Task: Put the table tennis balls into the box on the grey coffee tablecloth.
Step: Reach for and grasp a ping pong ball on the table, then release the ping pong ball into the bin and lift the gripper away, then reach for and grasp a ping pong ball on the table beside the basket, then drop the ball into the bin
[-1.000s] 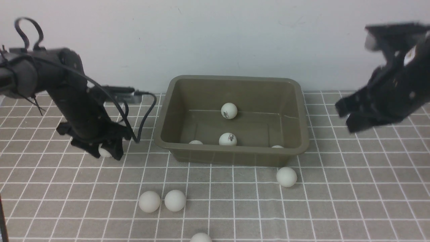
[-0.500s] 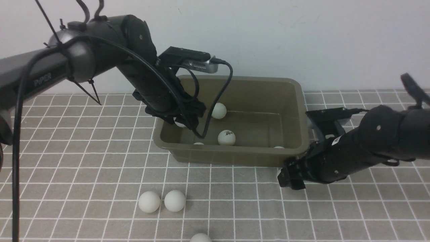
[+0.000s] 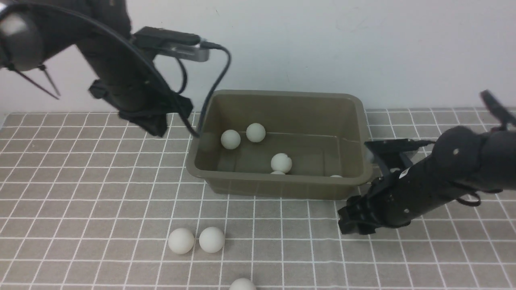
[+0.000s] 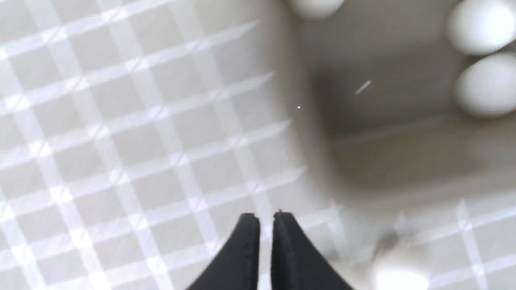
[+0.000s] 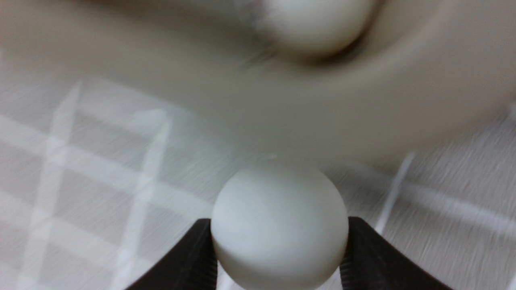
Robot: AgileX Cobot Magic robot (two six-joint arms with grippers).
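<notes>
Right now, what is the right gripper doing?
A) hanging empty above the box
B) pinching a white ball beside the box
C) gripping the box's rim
B: its wrist view shows the right gripper closed on a table tennis ball, just outside the box.

Left arm point(image 3: 117, 76) matte black, rounded tubular links; thin black zip ties point(image 3: 46, 82) sticking off it; wrist camera point(image 3: 173, 43) black over silver, black cable point(image 3: 219, 68) looping from it; right arm point(image 3: 447, 177) same black, small pale screws point(image 3: 456, 152), white sticker point(image 3: 403, 172); left gripper fingers point(image 4: 244, 253) black, tapered.
</notes>
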